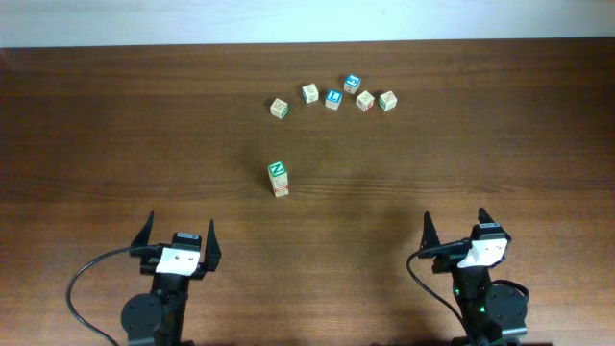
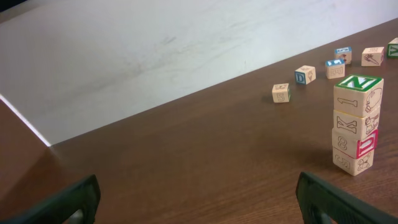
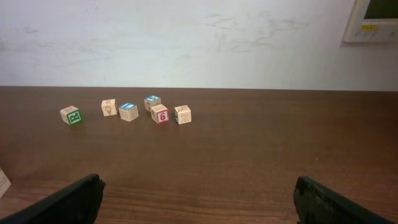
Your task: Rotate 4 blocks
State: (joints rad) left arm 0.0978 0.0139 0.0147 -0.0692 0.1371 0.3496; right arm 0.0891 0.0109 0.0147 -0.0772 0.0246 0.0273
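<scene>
Several loose blocks lie in an arc at the back of the table: one with a green R (image 3: 73,115), a plain pale one (image 3: 109,107), one with a red 6 (image 3: 160,114) and another pale one (image 3: 183,114). From overhead they run from the left block (image 1: 280,108) to the right block (image 1: 386,100). My left gripper (image 1: 180,229) and right gripper (image 1: 455,223) both stand open and empty near the front edge, far from the blocks. In the wrist views, the left gripper (image 2: 199,199) and right gripper (image 3: 199,199) have only bare table between their fingers.
A tall stack of cubes (image 2: 356,124) with a green-lettered top stands mid-table (image 1: 278,179), ahead of and to the right of the left gripper. Two blue-faced cubes (image 1: 332,99) (image 1: 353,83) sit among the arc. A pale wall (image 3: 199,37) lies beyond the table's far edge.
</scene>
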